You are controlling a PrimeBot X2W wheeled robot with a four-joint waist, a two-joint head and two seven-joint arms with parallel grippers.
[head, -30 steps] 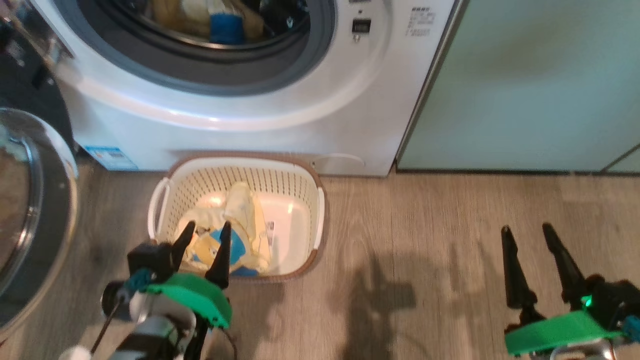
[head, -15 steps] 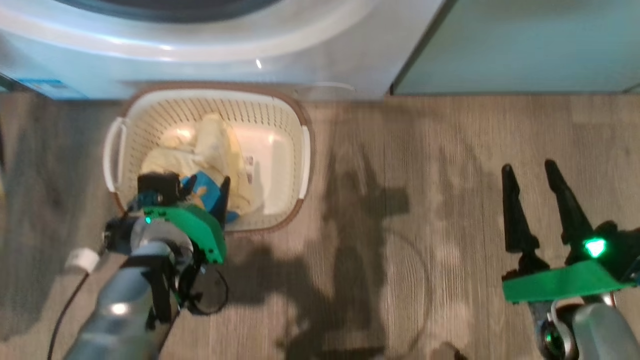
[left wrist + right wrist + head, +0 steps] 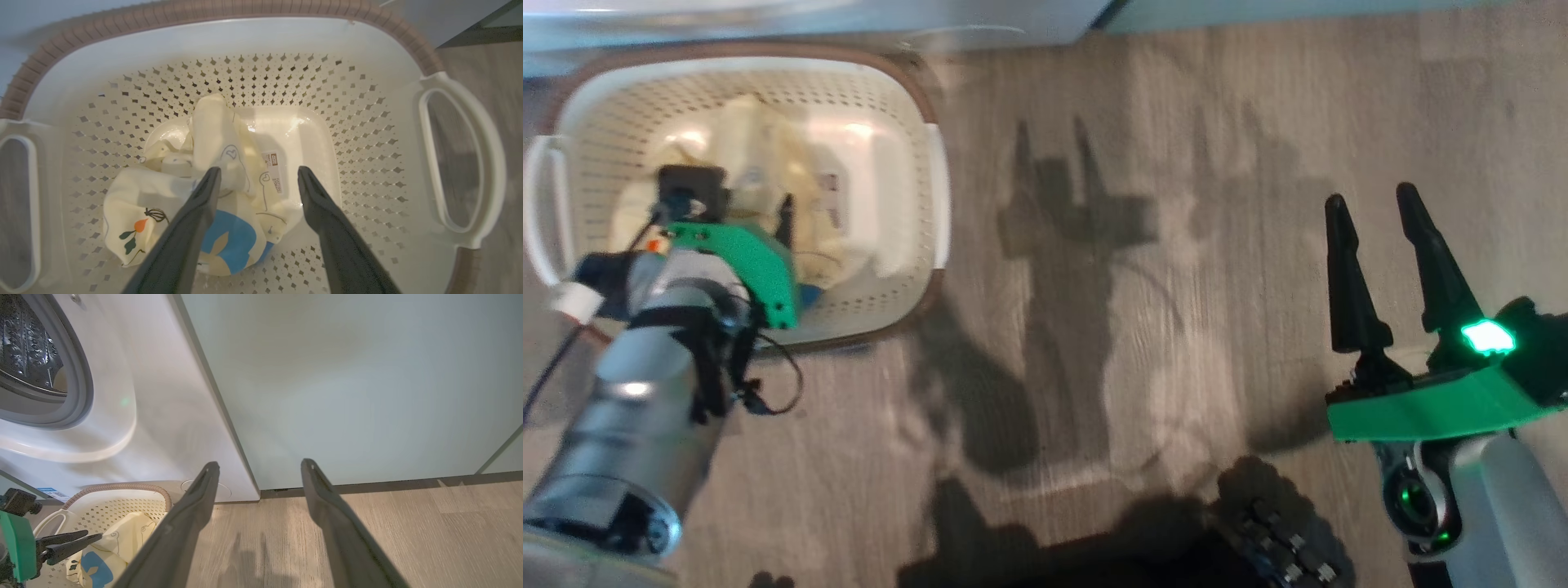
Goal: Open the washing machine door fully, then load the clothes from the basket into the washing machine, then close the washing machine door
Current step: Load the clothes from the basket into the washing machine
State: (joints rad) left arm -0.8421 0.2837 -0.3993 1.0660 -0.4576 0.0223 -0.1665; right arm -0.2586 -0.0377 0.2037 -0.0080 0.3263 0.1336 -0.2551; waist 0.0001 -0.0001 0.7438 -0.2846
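Over the basket, the left gripper hangs, jaws apart, above the clothes. It should sink deep, then pinch a thick fold.

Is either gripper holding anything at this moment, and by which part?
Nothing is held. The left gripper is open over the clothes in the basket; the right gripper is open above the floor.

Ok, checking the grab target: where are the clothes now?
In the left wrist view the clothes lie on the bottom of the basket, left of centre, under the open left gripper; the basket stands by the washing machine.
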